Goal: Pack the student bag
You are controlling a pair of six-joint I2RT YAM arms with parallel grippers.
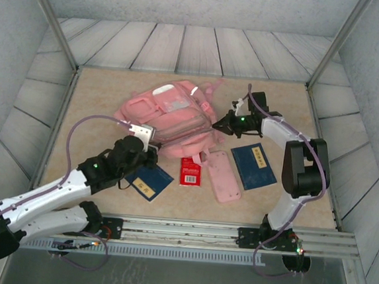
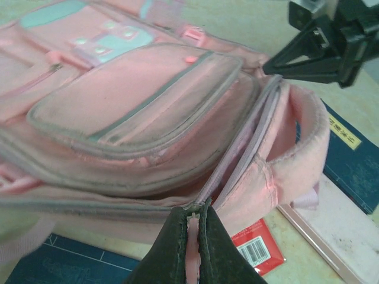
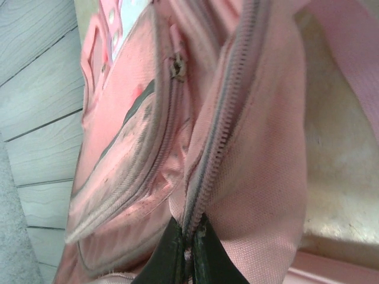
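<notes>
Toward the back of the worktop [image 1: 101, 94] lies the student bag [image 1: 172, 114], main zip parted. Left tool [image 2: 190, 218] pinches its zip pull tab, right tool [image 3: 188, 239] the far zip edge. From overhead, a pencil case [image 1: 224, 176], red packet [image 1: 190, 171] and blue book [image 1: 254, 165] lie just in front; the right wrist view adds zipper teeth [image 3: 222, 136].
</notes>
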